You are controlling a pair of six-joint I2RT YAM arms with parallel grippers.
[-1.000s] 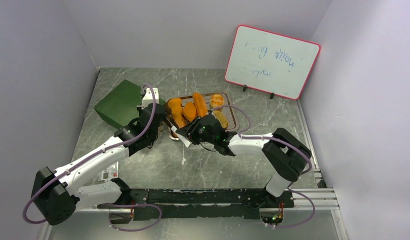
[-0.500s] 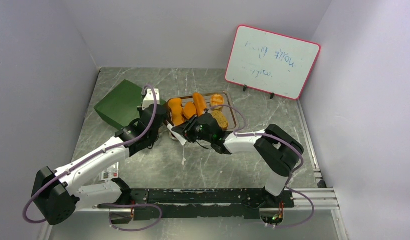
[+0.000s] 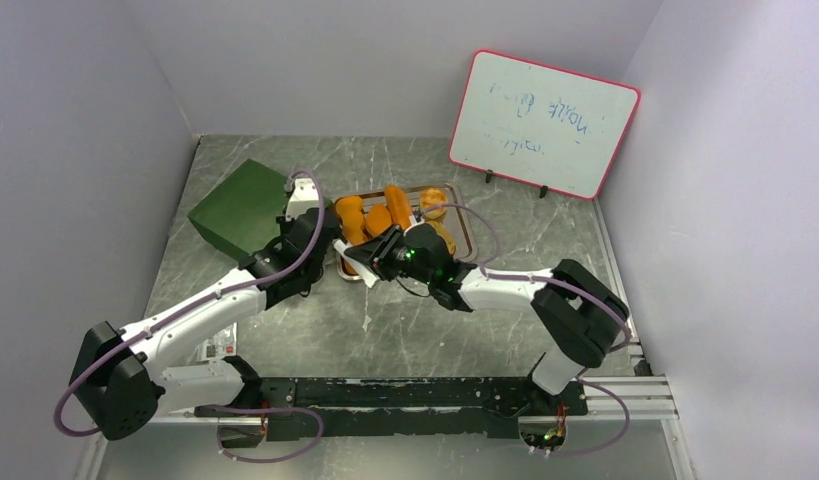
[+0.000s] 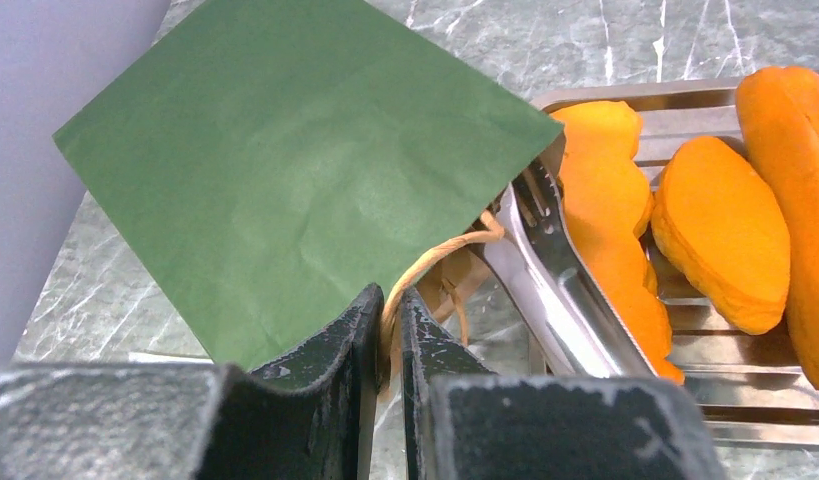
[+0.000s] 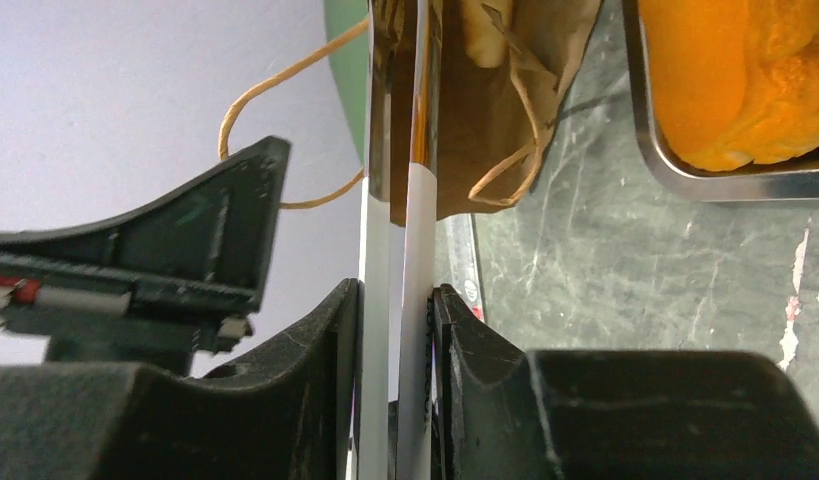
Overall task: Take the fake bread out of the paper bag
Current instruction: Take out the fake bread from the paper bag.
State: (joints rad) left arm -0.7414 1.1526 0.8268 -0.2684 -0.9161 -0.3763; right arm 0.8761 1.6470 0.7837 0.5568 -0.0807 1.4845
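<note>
The dark green paper bag (image 3: 240, 205) lies on its side at the back left, its mouth toward the tray. My left gripper (image 3: 320, 233) is shut on the bag's tan cord handle (image 4: 425, 265), seen between its jaws in the left wrist view (image 4: 390, 300). My right gripper (image 3: 373, 252) is shut on the metal tongs (image 5: 400, 200), whose tips reach into the brown bag mouth (image 5: 505, 110). A pale bread-like piece (image 5: 485, 30) shows inside the bag. Several orange fake breads (image 3: 385, 215) lie on the silver tray (image 3: 465, 235).
A whiteboard (image 3: 543, 123) stands at the back right. A small card (image 3: 217, 347) lies near the left arm. The tray's rim (image 4: 625, 95) sits right next to the bag mouth. Walls close in on the left, back and right.
My right gripper has risen with the tongs, bringing their tips to the bag mouth. My left gripper has shifted slightly back, still holding the handle.
</note>
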